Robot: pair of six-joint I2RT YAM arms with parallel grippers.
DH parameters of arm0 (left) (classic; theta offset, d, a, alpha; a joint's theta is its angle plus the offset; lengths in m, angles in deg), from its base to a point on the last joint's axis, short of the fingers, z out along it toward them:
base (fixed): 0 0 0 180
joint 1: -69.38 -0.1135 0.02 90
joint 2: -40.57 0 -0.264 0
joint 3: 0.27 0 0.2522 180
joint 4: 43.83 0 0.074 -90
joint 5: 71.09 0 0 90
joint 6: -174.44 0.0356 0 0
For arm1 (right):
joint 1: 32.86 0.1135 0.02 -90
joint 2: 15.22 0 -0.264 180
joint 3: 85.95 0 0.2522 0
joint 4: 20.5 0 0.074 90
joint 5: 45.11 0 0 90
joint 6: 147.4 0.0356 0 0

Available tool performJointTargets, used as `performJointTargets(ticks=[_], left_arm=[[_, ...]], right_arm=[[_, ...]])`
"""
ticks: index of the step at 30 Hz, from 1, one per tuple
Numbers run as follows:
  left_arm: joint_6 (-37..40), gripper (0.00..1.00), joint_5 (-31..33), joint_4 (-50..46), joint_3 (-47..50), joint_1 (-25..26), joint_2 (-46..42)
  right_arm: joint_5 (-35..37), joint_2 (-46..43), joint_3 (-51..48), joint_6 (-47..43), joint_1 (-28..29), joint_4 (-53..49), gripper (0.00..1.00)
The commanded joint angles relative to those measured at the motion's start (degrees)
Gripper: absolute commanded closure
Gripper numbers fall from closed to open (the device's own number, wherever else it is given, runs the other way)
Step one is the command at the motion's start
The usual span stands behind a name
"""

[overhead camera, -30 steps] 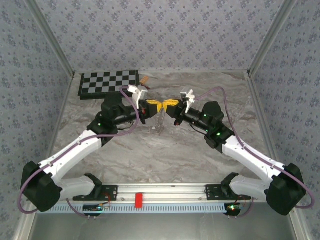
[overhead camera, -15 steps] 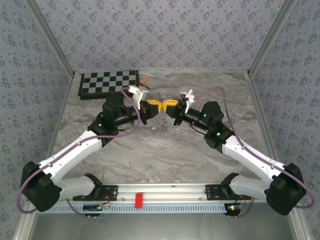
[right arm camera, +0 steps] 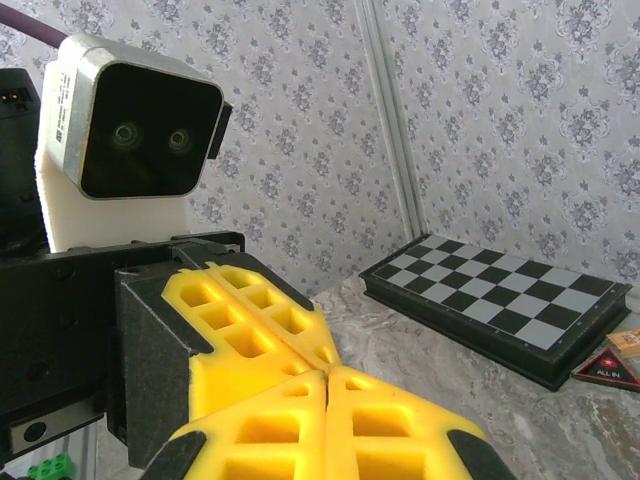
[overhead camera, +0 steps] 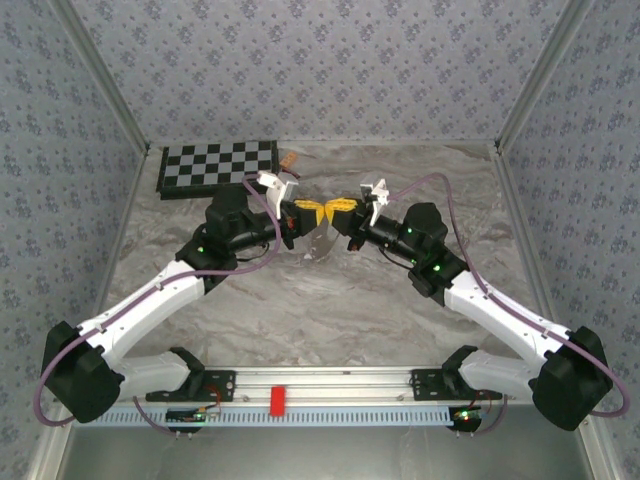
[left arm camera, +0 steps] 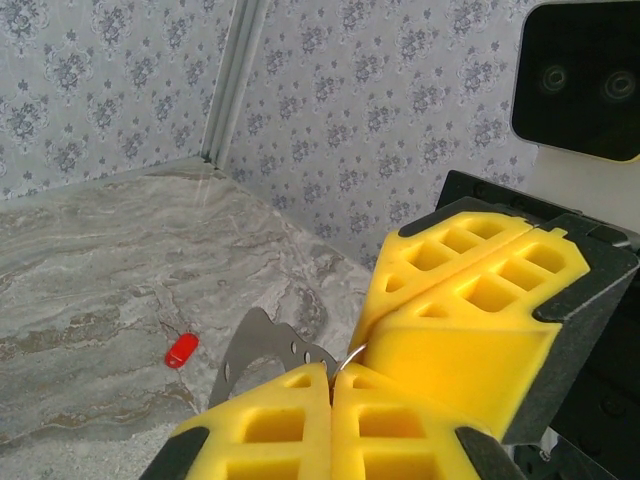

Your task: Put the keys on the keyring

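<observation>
Keyring [left arm camera: 262, 350] hangs where your two tools meet, above the marbled table [overhead camera: 330, 300]; the checkerboard [overhead camera: 217, 165] lies well off at the far left. Your left gripper [left arm camera: 330, 392] is pressed together on the ring's grey metal, a thin wire curling out at the seam. Your right gripper [right arm camera: 327, 392] is closed too, tip to tip against it; whether it grips anything, you cannot tell. The red key [left arm camera: 181, 349] lies on the table, apart from both.

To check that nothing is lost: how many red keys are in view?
1. The key lies on the table, left of the left arm's fingers and apart from them. Others may be hidden behind the fingers.
</observation>
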Motion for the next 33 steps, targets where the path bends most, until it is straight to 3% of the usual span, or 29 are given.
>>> performJointTargets(ticks=[1, 3, 7, 12, 16, 24, 33], left_arm=[[-0.3, 1.00, -3.4, 2.4, -1.6, 1.7, -0.8], [0.0, 1.00, -2.1, 2.4, -1.2, 1.7, -1.2], [0.0, 1.00, -0.2, 2.9, -0.4, 1.7, -1.7], [0.3, 1.00, 0.4, 2.6, -0.2, 1.7, -1.7], [0.5, 1.00, 0.7, 2.9, 0.3, 1.6, -2.1], [1.0, 1.00, 0.7, 2.5, 0.6, 1.6, -2.6], [1.5, 1.00, -0.2, 2.4, 0.6, 1.6, -2.9]], right_arm=[[2.3, -0.6, 2.4, -0.4, 0.7, -0.9, 0.97], [3.4, -1.3, 1.8, -0.5, 0.2, -1.2, 0.80], [4.8, -3.2, 0.5, 0.4, -1.3, -1.8, 0.63], [6.5, -6.1, -2.1, 2.1, -3.7, -1.3, 0.50], [4.3, -6.8, -3.8, 4.4, -6.1, 0.3, 0.52], [-6.7, -2.3, -5.5, 11.2, -10.7, 9.8, 0.56], [-14.0, 2.2, -5.5, 11.9, -11.6, 18.6, 0.56]])
